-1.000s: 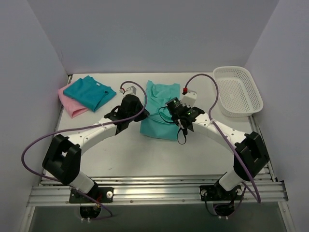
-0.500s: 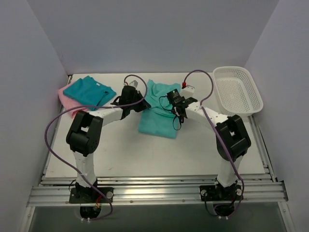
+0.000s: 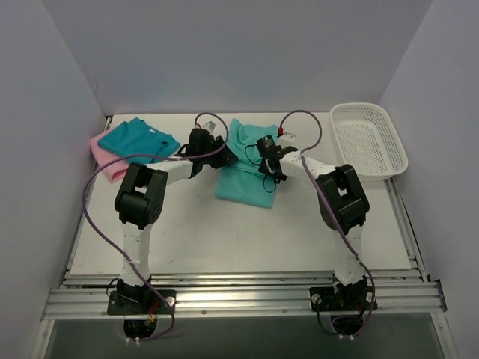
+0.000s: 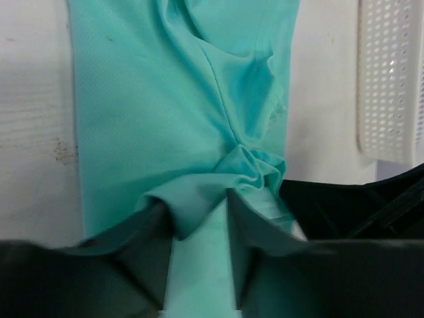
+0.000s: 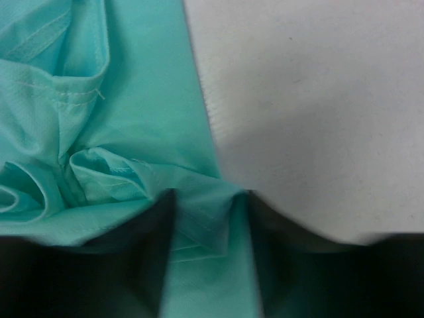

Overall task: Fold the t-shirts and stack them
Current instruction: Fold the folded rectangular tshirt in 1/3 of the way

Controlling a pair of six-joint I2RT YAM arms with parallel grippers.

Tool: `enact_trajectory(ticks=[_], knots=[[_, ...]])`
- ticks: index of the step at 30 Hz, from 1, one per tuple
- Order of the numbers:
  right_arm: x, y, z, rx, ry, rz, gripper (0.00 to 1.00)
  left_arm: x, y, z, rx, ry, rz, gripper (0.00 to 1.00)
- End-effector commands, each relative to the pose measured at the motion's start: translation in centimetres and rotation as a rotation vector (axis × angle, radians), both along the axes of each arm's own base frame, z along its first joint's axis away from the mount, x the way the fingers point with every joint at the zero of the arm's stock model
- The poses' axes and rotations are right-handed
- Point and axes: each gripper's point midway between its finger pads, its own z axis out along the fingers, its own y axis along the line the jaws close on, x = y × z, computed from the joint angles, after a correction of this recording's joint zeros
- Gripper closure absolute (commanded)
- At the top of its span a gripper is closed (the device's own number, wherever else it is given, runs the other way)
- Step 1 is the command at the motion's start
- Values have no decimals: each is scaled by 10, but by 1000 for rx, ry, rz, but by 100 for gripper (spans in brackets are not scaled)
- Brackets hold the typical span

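A light sea-green t-shirt (image 3: 241,179) lies folded lengthwise in the middle of the table, bunched across its middle. My left gripper (image 3: 218,152) sits at the bunched part's left side and my right gripper (image 3: 260,157) at its right side. Seen from the left wrist, the left gripper (image 4: 195,213) stands open astride a loose peak of the sea-green t-shirt (image 4: 152,119). In the right wrist view the right gripper (image 5: 207,199) is open too, over a creased edge of the shirt (image 5: 132,79). A teal-blue t-shirt (image 3: 138,142) lies folded on a pink t-shirt (image 3: 106,163) at the far left.
A white mesh basket (image 3: 368,140) stands at the far right, and its wall (image 4: 391,79) shows in the left wrist view. Purple cables loop over both arms. Bare table (image 5: 318,99) lies right of the shirt's edge.
Both grippers have moved toward the back of the table, drawing the sea-green shirt's cloth along. Both have gone from shut to open, and the cloth now lies loose between the fingers.
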Motion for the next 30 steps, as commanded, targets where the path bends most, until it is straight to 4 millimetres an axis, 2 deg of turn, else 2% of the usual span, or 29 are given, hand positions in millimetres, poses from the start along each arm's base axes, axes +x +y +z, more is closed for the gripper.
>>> enact_trajectory(ticks=[1, 3, 4, 5, 6, 9, 10, 11, 12, 13, 16, 18, 20, 21, 22, 23, 24, 27, 28, 30], knots=[[11, 3, 13, 15, -25, 16, 34, 16, 0, 14, -36, -63, -22, 47], [13, 2, 17, 16, -36, 12, 5, 17, 1, 15, -39, -70, -20, 25], [15, 1, 23, 19, -47, 9, 3, 17, 3, 19, -38, -78, -16, 17], [17, -1, 26, 20, -55, 5, 2, 17, 3, 23, -40, -87, -13, 4], [19, -3, 31, 13, -61, -1, 1, 17, 3, 26, -41, -91, -13, 3], [33, -11, 63, -2, -102, -23, 0, 20, 4, 42, -46, -114, -10, 3], [42, -10, 85, 13, -144, -26, 0, 20, 5, 48, -48, -120, -9, 3], [45, -12, 97, 18, -164, -30, 0, 23, 6, 54, -47, -127, -2, 2], [46, -14, 107, 20, -176, -35, 0, 24, 6, 57, -48, -131, -2, 3], [47, -13, 127, 36, -212, -34, 0, 24, 7, 65, -50, -146, -3, 3], [41, -3, 154, 91, -255, 2, 1, 28, 12, 90, -55, -176, 7, 3], [29, 13, 155, 118, -261, 47, 5, 32, 21, 105, -62, -197, 27, 4], [19, 30, 164, 166, -285, 89, 10, 37, 29, 124, -89, -212, 54, 4], [10, 35, 152, 172, -261, 102, 13, 45, 36, 138, -105, -230, 74, 4], [1, 48, 153, 187, -262, 130, 15, 50, 40, 145, -115, -233, 86, 6], [-5, 55, 146, 198, -246, 142, 19, 57, 40, 163, -126, -256, 83, 6], [-10, 60, 143, 204, -237, 153, 20, 64, 39, 156, -123, -237, 80, 6], [-22, 77, 133, 217, -214, 192, 26, 77, 43, 153, -128, -196, 91, 6], [-25, 79, 132, 224, -213, 195, 28, 87, 45, 147, -138, -185, 110, 6], [-30, 82, 134, 231, -213, 205, 32, 92, 49, 123, -128, -124, 129, 6]])
